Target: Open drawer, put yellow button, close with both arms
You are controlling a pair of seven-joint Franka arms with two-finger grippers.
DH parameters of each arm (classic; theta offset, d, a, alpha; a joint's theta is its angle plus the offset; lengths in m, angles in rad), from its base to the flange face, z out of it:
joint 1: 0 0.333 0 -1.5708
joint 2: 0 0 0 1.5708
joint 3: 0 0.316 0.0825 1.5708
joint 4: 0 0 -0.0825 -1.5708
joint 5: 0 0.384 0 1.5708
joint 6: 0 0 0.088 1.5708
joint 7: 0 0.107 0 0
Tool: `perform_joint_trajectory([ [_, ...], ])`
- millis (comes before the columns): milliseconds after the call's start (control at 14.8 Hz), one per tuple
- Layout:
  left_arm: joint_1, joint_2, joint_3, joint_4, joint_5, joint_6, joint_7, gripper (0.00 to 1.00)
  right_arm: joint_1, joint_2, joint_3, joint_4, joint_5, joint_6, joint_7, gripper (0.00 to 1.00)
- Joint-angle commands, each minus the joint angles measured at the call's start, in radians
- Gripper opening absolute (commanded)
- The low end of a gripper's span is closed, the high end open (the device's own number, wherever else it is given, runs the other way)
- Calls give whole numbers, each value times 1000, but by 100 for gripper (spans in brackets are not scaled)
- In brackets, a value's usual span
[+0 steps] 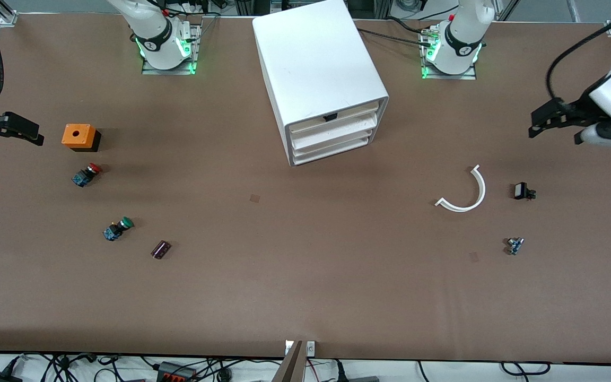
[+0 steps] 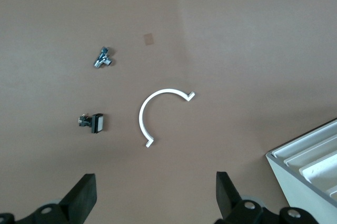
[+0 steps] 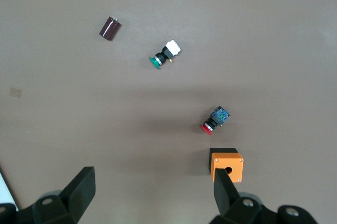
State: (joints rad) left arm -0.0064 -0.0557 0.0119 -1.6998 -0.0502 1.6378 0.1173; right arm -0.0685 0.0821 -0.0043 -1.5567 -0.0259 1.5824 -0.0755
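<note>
The white cabinet [image 1: 319, 69] stands mid-table between the arm bases. Its uppermost drawer [image 1: 337, 123] sits pushed in like the two below it, with a small dark spot at its upper edge. The yellow button is the orange-yellow box with the black base. My left gripper [image 1: 541, 124] hangs open and empty over the left arm's end of the table; it also shows in the left wrist view [image 2: 155, 190]. My right gripper [image 1: 24, 132] hangs open and empty over the right arm's end, beside the yellow button [image 1: 78, 136]; it also shows in the right wrist view [image 3: 152, 187].
Near the right arm's end lie a red-capped button [image 1: 86, 174], a green-capped button [image 1: 118, 228] and a dark cylinder [image 1: 160, 249]. Near the left arm's end lie a white curved strip [image 1: 467, 193], a small black switch [image 1: 523, 191] and a small metal part [image 1: 515, 245].
</note>
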Motion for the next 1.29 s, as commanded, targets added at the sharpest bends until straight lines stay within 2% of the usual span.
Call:
perform_joint_trajectory([
  [0, 5, -49, -13, -41, 18, 5, 19, 100, 3, -24, 0, -20, 4, 19, -3, 100],
  [203, 23, -47, -36, -35, 16, 2, 15, 100, 3, -22, 1, -20, 1, 39, -3, 100],
  [406, 74, -47, -107, -28, 18, 0, 12, 100, 3, -22, 0, -20, 1, 37, -3, 100],
  [1219, 72, -47, -109, -18, 18, -19, 10, 100, 9, -24, 1, -20, 1, 30, -3, 100],
])
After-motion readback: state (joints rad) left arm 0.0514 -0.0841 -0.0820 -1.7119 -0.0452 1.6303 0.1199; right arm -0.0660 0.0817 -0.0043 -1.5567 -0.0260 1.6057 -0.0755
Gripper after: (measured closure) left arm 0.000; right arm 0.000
